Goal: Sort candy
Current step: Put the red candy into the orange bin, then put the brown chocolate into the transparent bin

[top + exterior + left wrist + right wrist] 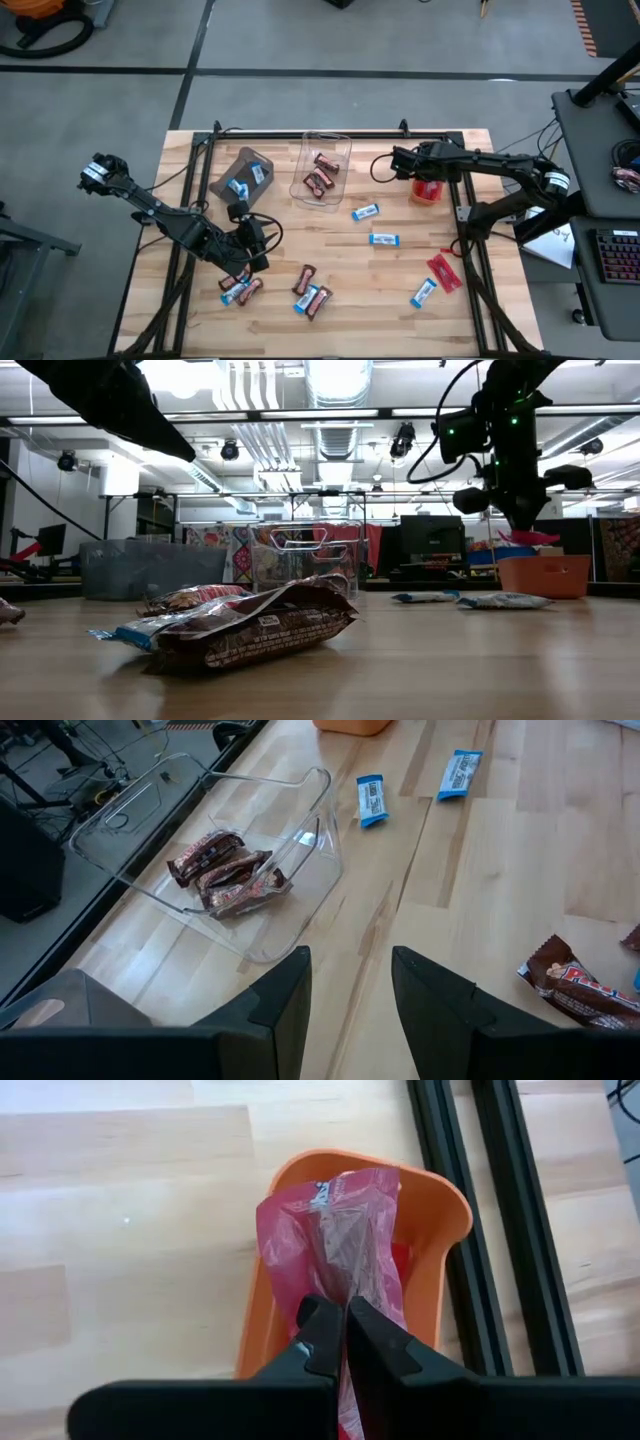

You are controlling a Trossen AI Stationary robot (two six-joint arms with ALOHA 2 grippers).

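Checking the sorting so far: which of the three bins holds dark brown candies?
The clear bin, standing between the grey bin and the orange bin, holds dark brown candies.

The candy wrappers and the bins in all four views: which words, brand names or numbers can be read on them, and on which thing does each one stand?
No text can be read for certain.
Dark brown wrapped bar nearest the low camera: small white label, blurred.
Blue-and-white wrapped bars on the wooden table: dark print, too small.
Red wrapper held in the shut right claw over the orange plastic bin: white mark, unreadable.
Clear plastic bin: no label.
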